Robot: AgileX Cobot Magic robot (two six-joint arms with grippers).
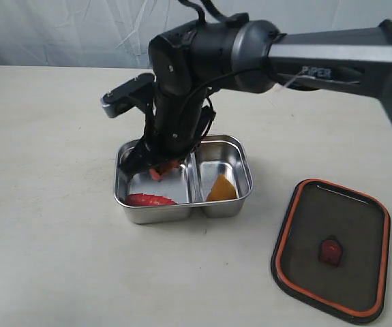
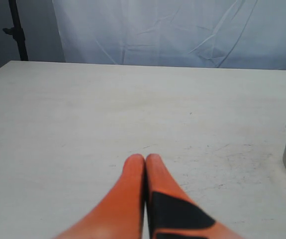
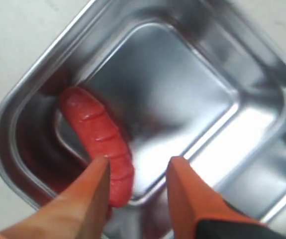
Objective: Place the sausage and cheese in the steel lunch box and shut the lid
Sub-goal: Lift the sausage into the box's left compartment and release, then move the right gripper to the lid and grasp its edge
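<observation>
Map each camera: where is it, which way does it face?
Exterior: raised, angled down at table; right arm over steel lunch box, lid beside.
Left wrist: low, facing along table toward white backdrop; shut left gripper shows.
Right wrist: over steel lunch box, looking down; open right gripper, sausage.
Shared: steel lunch box in all three.

The only readable text is "PIPER", in pale letters on the right arm (image 1: 332,60).

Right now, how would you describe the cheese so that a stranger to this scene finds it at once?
On the pale table stands a steel lunch box with two compartments. The cheese lies in the smaller one, on the side toward the dark lid. It is a yellow-orange wedge; the sausage in the larger compartment is red and long.
</observation>
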